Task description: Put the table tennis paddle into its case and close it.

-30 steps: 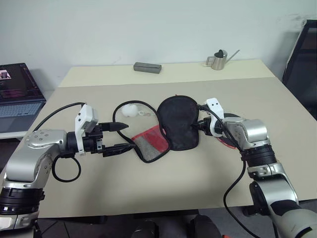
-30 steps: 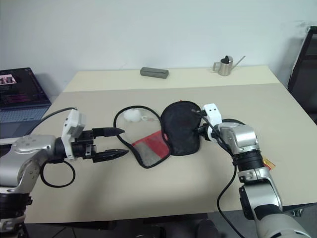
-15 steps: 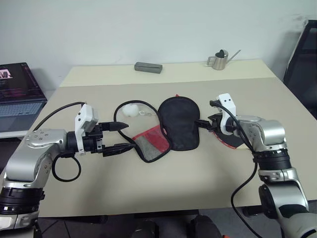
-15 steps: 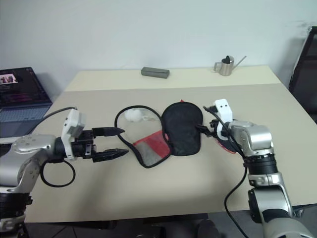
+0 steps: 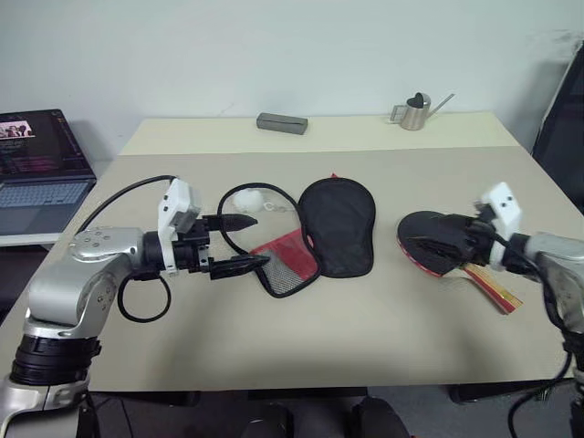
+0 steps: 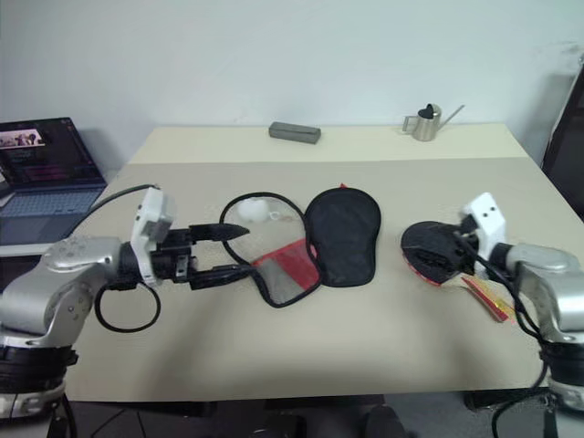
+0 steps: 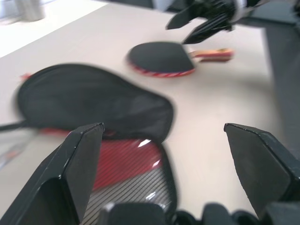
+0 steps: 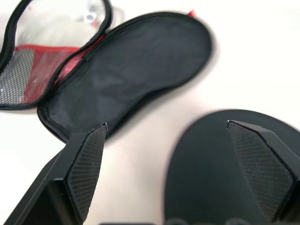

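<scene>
The case (image 5: 324,228) lies unzipped and spread flat mid-desk (image 5: 365,338), mesh half left. The table tennis paddle (image 5: 438,246) lies to its right, apart from it. The left hand (image 5: 245,244), fingers spread, hovers at the mesh edge; contact is unclear. The right hand (image 5: 461,239), apparently open, sits over the blade.

Soft, even light is filling the room, seemingly falling from overhead, and the beige table (image 5: 365,338) is showing no hard glare. Only faint, short shadows are lying under the paddle (image 5: 436,245) and the case (image 5: 339,224). The head views are staying crisp except for the blurred right hand and arm. The left wrist view is smearing with blur, its near fingers (image 7: 77,164) looming soft, and a small bright glint is showing on the red panel (image 7: 123,161).
</scene>
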Controlling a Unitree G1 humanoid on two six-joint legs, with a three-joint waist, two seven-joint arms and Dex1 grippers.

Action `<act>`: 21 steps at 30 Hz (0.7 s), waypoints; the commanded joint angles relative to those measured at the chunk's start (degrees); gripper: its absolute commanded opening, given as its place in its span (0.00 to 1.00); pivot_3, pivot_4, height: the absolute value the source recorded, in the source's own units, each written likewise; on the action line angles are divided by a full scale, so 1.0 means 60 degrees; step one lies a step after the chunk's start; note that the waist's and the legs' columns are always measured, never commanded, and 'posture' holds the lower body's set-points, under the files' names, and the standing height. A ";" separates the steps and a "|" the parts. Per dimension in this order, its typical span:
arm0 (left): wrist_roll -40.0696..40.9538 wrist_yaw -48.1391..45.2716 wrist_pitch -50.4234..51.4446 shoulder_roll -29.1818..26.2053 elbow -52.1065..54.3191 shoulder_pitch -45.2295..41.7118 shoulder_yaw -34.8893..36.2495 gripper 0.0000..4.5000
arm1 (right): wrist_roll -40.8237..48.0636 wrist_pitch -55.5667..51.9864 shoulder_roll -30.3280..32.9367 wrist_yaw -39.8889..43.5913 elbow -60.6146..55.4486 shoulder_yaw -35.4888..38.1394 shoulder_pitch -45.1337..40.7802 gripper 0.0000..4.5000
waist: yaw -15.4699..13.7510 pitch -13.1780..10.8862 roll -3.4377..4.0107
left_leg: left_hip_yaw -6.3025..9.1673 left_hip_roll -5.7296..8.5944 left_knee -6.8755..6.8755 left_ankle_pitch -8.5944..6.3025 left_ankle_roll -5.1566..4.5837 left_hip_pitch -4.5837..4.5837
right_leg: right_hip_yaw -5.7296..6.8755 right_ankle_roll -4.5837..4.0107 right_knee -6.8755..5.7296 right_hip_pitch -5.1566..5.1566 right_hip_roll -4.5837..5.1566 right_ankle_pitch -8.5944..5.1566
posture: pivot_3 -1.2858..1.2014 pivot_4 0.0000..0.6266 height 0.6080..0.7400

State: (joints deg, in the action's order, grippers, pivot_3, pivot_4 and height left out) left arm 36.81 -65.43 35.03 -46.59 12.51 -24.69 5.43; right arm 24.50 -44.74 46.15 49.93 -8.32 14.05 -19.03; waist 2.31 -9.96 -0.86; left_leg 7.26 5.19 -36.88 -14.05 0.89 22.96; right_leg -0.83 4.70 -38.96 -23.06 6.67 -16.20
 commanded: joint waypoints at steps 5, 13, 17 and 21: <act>-0.0739 0.0599 0.0054 0.0506 0.0123 -0.1200 -0.1120 1.00 | 0.0201 0.1295 0.0479 0.0558 0.0343 0.1357 0.1365 0.99 | -0.0071 -0.0013 -0.0021 | -0.0005 0.0000 -0.0007 0.0000 0.0000 -0.0011 | 0.0001 0.0001 -0.0001 0.0021 0.0000 0.0001 | 0.52 0.24 1.00; -0.1048 0.1122 0.0592 0.1370 0.0166 -0.2371 -0.1968 1.00 | -0.0295 0.2354 0.0955 0.0853 0.1952 0.1365 0.2113 0.99 | -0.0075 -0.0035 -0.0057 | 0.0007 -0.0001 -0.0015 0.0000 -0.0002 -0.0039 | 0.0028 0.0016 0.0034 0.0089 0.0001 0.0008 | 0.52 0.24 1.00; -0.1121 0.0995 0.0498 0.1499 0.0191 -0.2519 -0.2127 1.00 | -0.0542 0.2775 0.1042 0.0930 0.2616 0.1215 0.2325 0.99 | -0.0075 -0.0036 -0.0059 | 0.0005 -0.0002 -0.0016 0.0000 -0.0002 -0.0040 | 0.0028 0.0016 0.0036 0.0092 0.0000 0.0008 | 0.52 0.24 1.00; -0.1186 0.0919 0.0425 0.1517 0.0095 -0.2511 -0.2132 1.00 | -0.0708 0.3024 0.1012 0.1089 0.2980 0.0970 0.2451 0.99 | -0.0080 -0.0036 -0.0060 | 0.0007 -0.0002 -0.0015 0.0000 -0.0002 -0.0055 | 0.0029 0.0017 0.0041 0.0112 0.0001 0.0008 | 0.52 0.24 1.00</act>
State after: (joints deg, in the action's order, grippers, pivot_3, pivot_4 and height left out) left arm 29.99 -59.57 38.52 -37.59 12.46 -38.63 -7.65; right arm 20.50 -28.30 51.30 55.56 9.67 19.88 -4.54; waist 1.83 -10.18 -1.22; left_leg 7.32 5.17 -36.97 -14.05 0.88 22.62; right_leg -0.64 4.80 -38.70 -22.36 6.68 -16.16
